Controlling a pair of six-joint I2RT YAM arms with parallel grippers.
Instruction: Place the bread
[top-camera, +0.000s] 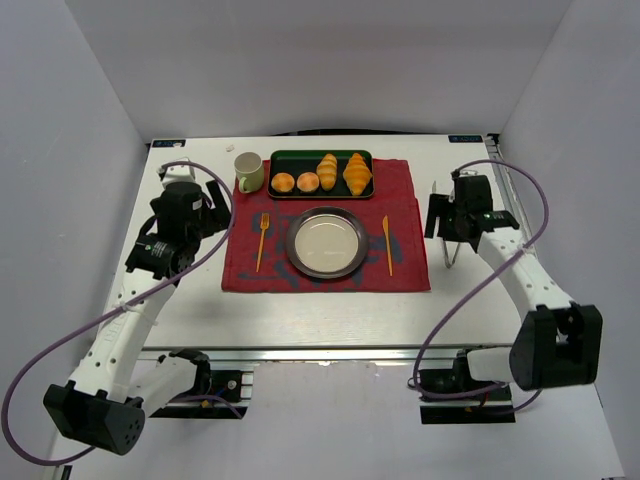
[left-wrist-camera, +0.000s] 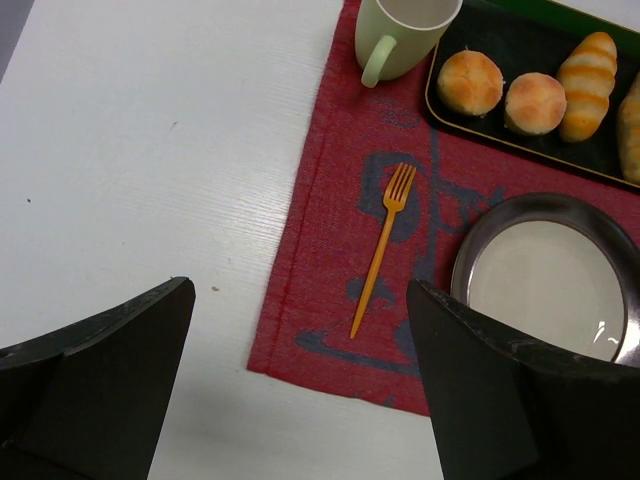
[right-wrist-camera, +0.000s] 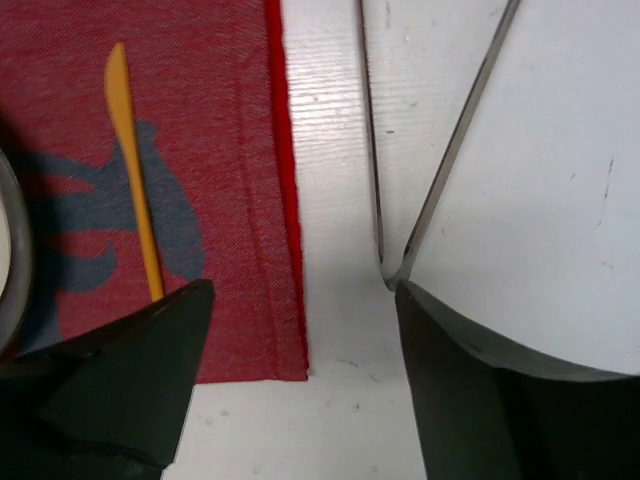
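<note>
The bread, a large golden-orange croissant, lies at the right end of the dark tray at the back of the red mat. Only its edge shows in the left wrist view. A round metal plate sits on the mat in front of the tray, seen also in the left wrist view. My left gripper is open and empty, over the table left of the mat. My right gripper is open and empty, just right of the mat.
The tray also holds a narrow striped roll and two small round buns. A pale cup stands left of the tray. An orange fork and an orange knife flank the plate. Metal tongs lie by my right gripper.
</note>
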